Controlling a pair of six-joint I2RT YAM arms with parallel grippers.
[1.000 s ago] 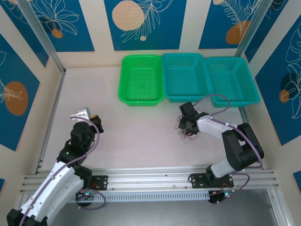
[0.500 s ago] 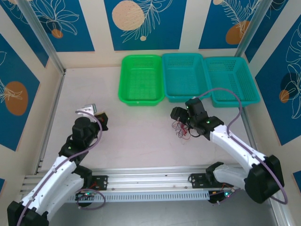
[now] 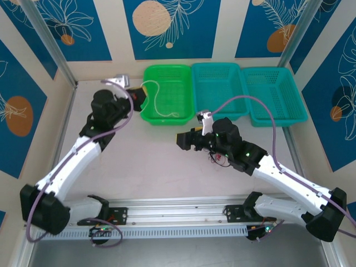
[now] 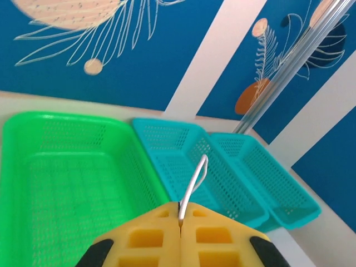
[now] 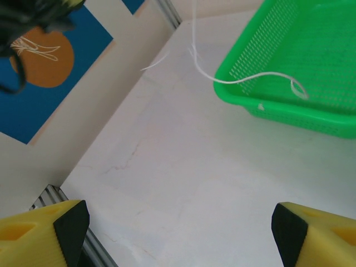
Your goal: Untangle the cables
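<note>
Pinches white cable (image 3: 158, 103) in left gripper (image 4: 179, 219) above green basket's (image 3: 167, 120) left rim, with right gripper (image 3: 185, 140) wide apart. Risks sliding out over that rim on release.

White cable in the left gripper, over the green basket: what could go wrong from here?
1. The thin white cable crosses the green plastic basket's rim. Released now, part may drop outside onto the table.
2. The left gripper pinches it only at the fingertip seam, so it may slip out early.
3. The red and dark wire tangle lies partly under the right arm, behind the open right gripper, and could get dragged.
</note>
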